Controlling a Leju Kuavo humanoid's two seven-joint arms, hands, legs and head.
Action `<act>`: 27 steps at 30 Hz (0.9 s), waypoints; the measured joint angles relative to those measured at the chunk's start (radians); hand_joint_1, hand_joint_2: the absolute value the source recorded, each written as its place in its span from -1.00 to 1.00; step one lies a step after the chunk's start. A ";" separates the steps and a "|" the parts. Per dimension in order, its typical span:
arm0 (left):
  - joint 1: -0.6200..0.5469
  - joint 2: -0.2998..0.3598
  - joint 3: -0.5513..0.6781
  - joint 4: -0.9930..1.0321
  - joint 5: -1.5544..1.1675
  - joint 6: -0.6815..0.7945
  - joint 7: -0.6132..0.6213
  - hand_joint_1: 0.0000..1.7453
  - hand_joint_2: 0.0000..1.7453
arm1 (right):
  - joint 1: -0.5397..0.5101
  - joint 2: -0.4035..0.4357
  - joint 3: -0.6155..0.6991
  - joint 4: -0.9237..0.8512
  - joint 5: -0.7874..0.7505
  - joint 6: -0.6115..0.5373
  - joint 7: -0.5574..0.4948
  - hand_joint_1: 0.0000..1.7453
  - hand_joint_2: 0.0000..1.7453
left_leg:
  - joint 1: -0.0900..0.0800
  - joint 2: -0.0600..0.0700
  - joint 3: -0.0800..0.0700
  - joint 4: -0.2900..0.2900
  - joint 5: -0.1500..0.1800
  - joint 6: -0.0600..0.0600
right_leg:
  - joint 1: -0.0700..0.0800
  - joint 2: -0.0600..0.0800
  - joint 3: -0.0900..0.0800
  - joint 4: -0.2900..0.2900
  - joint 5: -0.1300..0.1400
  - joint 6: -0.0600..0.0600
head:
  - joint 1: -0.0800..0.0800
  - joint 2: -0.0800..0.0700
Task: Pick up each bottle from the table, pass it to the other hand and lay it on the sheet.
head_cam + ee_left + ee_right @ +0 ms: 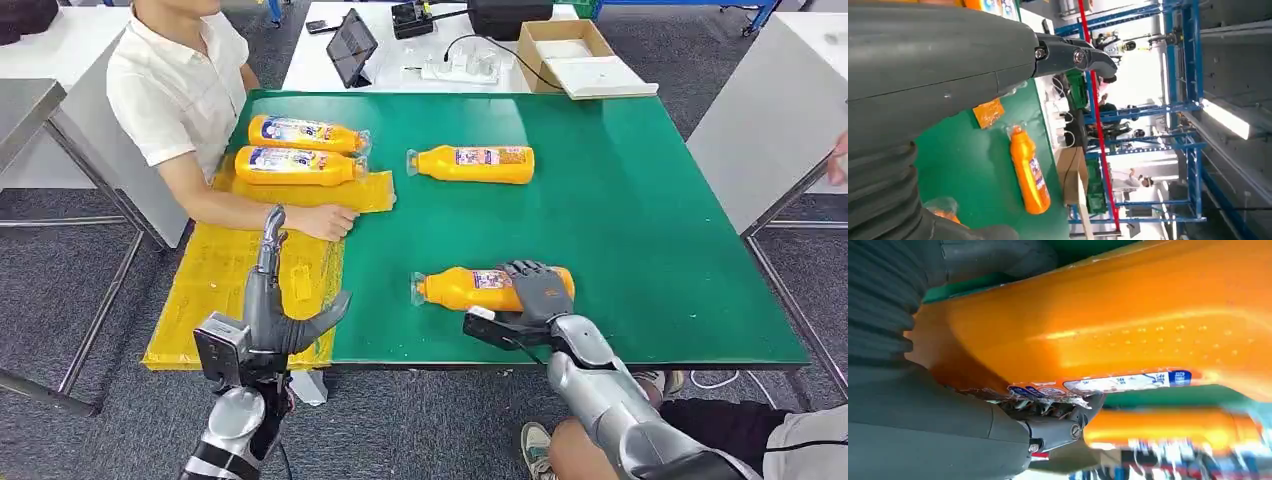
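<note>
An orange bottle [480,288] lies on its side near the front edge of the green table [640,220], cap to the left. My right hand [538,290] grips its base end, fingers curled over the top; the right wrist view has the bottle [1128,325] pressed into that hand [923,430], fingers against the label. A second bottle [475,163] lies mid-table, also in the left wrist view [1030,172]. Two more bottles [305,133] [295,165] lie on the yellow sheet [215,290]. My left hand [275,295] hangs open above the sheet's near part, holding nothing.
A person in a white shirt sits at the table's left, one hand [325,220] resting on the sheet beside the laid bottles. Behind the green table stand a tablet [352,45] and a cardboard box [565,50]. Another person's legs [720,430] are at the lower right.
</note>
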 measured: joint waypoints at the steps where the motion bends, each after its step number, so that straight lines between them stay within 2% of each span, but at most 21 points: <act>1: 0.000 0.000 0.004 0.000 0.015 0.006 0.004 -1.00 1.00 | 0.011 0.003 -0.010 -0.008 -0.038 -0.032 -0.047 1.00 1.00 | 0.000 0.000 -0.001 0.000 0.000 0.000 | 0.000 0.000 0.000 0.000 0.000 0.000 | 0.000 0.000; 5: -0.001 -0.016 0.022 0.005 0.128 0.040 0.040 -1.00 1.00 | 0.094 0.053 -0.043 -0.130 -0.200 -0.149 -0.222 1.00 1.00 | 0.000 0.000 -0.007 0.000 0.001 0.000 | 0.000 0.003 -0.007 0.001 0.001 0.001 | -0.001 0.000; 10: -0.001 -0.025 0.034 0.026 0.171 0.061 0.043 -1.00 1.00 | 0.150 0.091 -0.045 -0.293 -0.250 -0.178 -0.230 1.00 1.00 | 0.002 0.000 -0.010 0.000 0.001 -0.001 | 0.001 0.003 -0.010 0.002 0.000 0.000 | -0.001 0.000; 14: -0.014 -0.027 0.052 0.055 0.214 0.113 0.071 -1.00 1.00 | 0.182 0.105 -0.045 -0.391 -0.317 -0.232 -0.290 1.00 1.00 | 0.001 0.000 -0.013 0.000 0.001 0.000 | 0.000 0.003 -0.012 0.002 0.000 0.000 | 0.000 0.000; 16: -0.029 -0.026 0.063 0.096 0.245 0.071 0.094 -1.00 1.00 | 0.194 0.120 -0.044 -0.453 -0.342 -0.253 -0.297 1.00 1.00 | 0.001 0.000 -0.013 0.000 0.001 0.000 | 0.000 0.003 -0.013 0.001 0.000 0.001 | -0.001 0.000; 20: -0.031 -0.020 0.039 0.136 0.182 -0.058 0.054 -1.00 1.00 | 0.191 0.139 -0.029 -0.525 -0.390 -0.236 -0.297 1.00 1.00 | 0.001 0.000 -0.014 0.000 0.001 0.000 | 0.000 0.003 -0.013 0.001 0.000 0.001 | -0.001 0.000; 24: -0.026 -0.018 0.013 0.145 0.148 -0.079 0.039 -1.00 1.00 | 0.186 0.147 -0.022 -0.539 -0.417 -0.230 -0.313 1.00 1.00 | 0.001 0.000 -0.014 0.000 0.001 0.000 | 0.000 0.003 -0.013 0.001 0.000 0.001 | -0.001 0.000; 27: -0.022 -0.007 -0.018 0.144 0.090 -0.129 0.005 -1.00 1.00 | 0.175 0.154 -0.019 -0.532 -0.467 -0.165 -0.327 1.00 1.00 | 0.001 -0.001 -0.015 0.000 0.001 0.000 | 0.000 0.002 -0.014 0.002 0.000 0.001 | 0.000 0.000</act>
